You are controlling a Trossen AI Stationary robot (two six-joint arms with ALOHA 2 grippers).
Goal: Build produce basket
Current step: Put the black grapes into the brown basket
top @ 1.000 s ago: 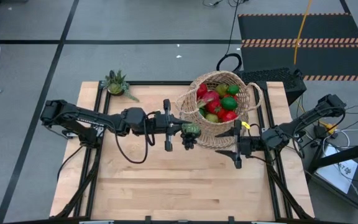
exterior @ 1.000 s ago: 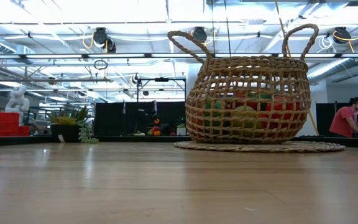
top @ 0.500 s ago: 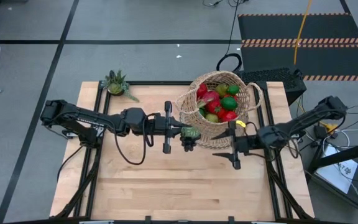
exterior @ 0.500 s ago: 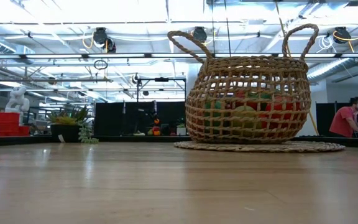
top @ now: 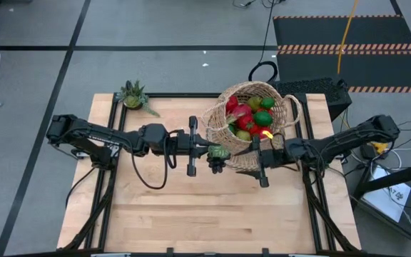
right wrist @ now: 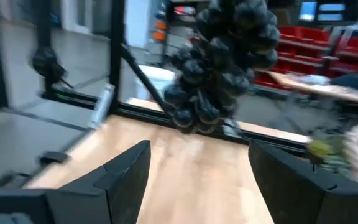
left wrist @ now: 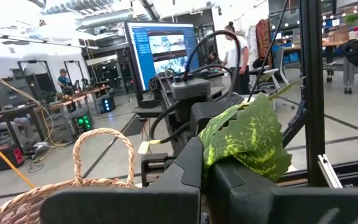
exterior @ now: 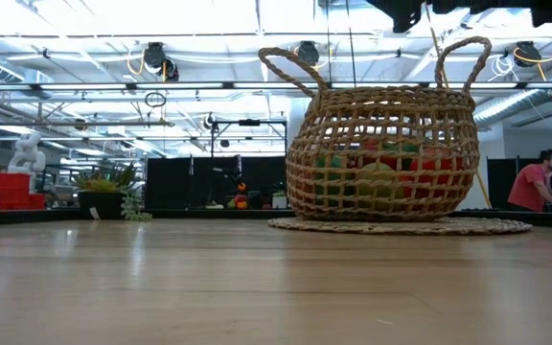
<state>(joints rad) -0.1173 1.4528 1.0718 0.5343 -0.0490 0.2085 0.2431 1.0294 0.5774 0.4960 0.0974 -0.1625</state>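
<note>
We see the basket (top: 252, 123) near the tabletop's (top: 191, 207) far right corner, produce (top: 250, 118) inside. The left hand (top: 214, 152) pinches a grape bunch (top: 217, 163) just left of the basket. The right hand (top: 259, 158), fingers spread, hangs at its near side; the tabletop's near half lies open.

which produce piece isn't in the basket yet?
The dark grape bunch with its green leaf, held by the left gripper just outside the basket. The other fruits lie inside it.
</note>
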